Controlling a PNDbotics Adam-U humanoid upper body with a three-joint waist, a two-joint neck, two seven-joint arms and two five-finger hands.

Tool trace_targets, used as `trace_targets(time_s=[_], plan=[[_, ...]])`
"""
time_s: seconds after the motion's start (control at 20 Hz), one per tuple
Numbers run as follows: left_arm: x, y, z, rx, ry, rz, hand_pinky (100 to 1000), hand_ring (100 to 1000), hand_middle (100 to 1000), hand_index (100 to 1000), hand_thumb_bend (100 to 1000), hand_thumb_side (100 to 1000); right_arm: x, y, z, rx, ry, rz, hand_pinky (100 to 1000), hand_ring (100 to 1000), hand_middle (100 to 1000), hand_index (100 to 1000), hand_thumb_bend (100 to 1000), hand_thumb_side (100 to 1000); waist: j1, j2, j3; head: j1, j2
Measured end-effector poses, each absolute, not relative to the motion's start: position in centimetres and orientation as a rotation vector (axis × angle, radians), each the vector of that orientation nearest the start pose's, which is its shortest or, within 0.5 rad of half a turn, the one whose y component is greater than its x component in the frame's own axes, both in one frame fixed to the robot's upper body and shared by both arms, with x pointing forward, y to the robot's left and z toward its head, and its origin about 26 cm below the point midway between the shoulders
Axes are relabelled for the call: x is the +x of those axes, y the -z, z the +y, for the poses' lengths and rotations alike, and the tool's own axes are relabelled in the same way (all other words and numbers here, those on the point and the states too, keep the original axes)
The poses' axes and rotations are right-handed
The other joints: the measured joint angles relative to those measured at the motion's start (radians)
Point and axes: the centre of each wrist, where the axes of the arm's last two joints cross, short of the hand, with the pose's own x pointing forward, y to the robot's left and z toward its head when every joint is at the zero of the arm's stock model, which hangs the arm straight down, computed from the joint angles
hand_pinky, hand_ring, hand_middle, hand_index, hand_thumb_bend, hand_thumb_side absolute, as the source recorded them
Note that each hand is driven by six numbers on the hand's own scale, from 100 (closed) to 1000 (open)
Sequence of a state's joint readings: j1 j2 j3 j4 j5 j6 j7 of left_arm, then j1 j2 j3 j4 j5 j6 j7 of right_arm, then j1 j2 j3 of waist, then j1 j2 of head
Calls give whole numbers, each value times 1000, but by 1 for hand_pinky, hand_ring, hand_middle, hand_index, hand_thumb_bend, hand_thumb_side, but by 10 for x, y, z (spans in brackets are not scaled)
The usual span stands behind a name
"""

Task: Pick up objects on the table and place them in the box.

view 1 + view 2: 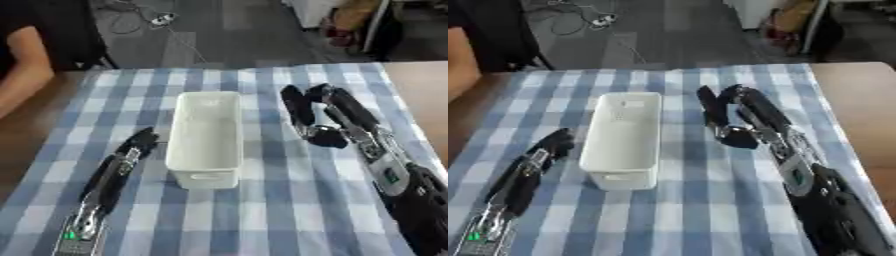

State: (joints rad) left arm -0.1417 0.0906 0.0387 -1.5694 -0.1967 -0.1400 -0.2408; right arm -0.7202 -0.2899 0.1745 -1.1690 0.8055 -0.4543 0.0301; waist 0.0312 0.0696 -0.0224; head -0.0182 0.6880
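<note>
**Right hand out beside the box, no loose object seen**

Nearest us, our left hand (140,142) hovers low over the checked cloth (289,200), fingers straight and pointing away, just left of the box's near end. We read it as parked: it holds nothing and leaves the box mouth clear.

Across the box from it, our right hand (319,112) reaches farther out, fingers bent and half closed, thumb set apart below them. Something dark and rounded sits at the thumb's base (330,138); we cannot tell whether it is part of the hand or a small object. Nothing is visibly pinched.

The white box (206,137) stands between the two hands, long side running away from us, inside apparently bare. It lies just left of the right hand, a short carry for either hand.

No loose object shows on the table (420,82) beyond the hands.
</note>
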Motion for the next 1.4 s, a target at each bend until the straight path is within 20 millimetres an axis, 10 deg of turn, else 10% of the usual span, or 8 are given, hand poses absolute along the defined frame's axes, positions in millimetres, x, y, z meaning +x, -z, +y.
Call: trace_targets(time_s=[0.6,1.05,1.4], plan=[[313,-27,256,42,473,-1781,941,884,1000,862,100,1000,460,-171,-170,-641,-1538,-2169,735,554,404,432,100,463,0,1,19,-18,-7],[313,-27,251,24,481,-1782,941,885,1000,862,100,1000,468,-159,-139,-593,-1613,-2153,738,554,405,429,100,419,7,7,37,-37,-7],[313,-27,251,21,484,-1785,942,885,1000,862,100,1000,464,-113,-124,-501,-1692,-2044,752,563,409,426,100,476,12,10,37,-44,-8]])
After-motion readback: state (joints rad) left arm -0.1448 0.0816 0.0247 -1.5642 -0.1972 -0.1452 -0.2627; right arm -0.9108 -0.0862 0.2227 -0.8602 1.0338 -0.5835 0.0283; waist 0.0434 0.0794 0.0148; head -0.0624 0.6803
